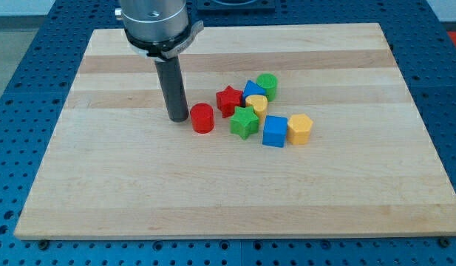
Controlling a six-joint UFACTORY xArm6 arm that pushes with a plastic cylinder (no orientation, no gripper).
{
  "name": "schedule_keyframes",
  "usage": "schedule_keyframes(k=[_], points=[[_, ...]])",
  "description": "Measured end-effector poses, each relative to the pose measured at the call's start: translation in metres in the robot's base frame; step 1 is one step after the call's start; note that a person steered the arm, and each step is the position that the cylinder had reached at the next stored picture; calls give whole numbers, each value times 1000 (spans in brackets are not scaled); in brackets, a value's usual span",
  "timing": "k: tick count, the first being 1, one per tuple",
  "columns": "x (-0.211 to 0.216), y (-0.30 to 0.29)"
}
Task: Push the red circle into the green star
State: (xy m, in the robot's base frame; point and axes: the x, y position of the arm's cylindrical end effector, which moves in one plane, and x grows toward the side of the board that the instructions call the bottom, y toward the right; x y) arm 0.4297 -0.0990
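Just now the tip (179,118) stands on the wooden board (139,192), close beside the red circle (202,118) on that block's left in the view, holding nothing. The green star (244,123) lies near the red circle's right, so tip, circle and star run roughly in line. The rod hangs upright.

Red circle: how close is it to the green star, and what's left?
Done: my tip sits right beside the red circle, on its left in the view. In hand: the push rightward. Left: a visible gap to the green star, so no contact yet. A red star sits just above that path.
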Motion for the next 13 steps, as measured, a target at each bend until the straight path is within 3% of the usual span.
schedule_keyframes(k=[2,4,6,9,10,12,13], points=[[33,3],[47,53],[17,54],[65,18],[60,-14],[-22,-77],[-32,-69]])
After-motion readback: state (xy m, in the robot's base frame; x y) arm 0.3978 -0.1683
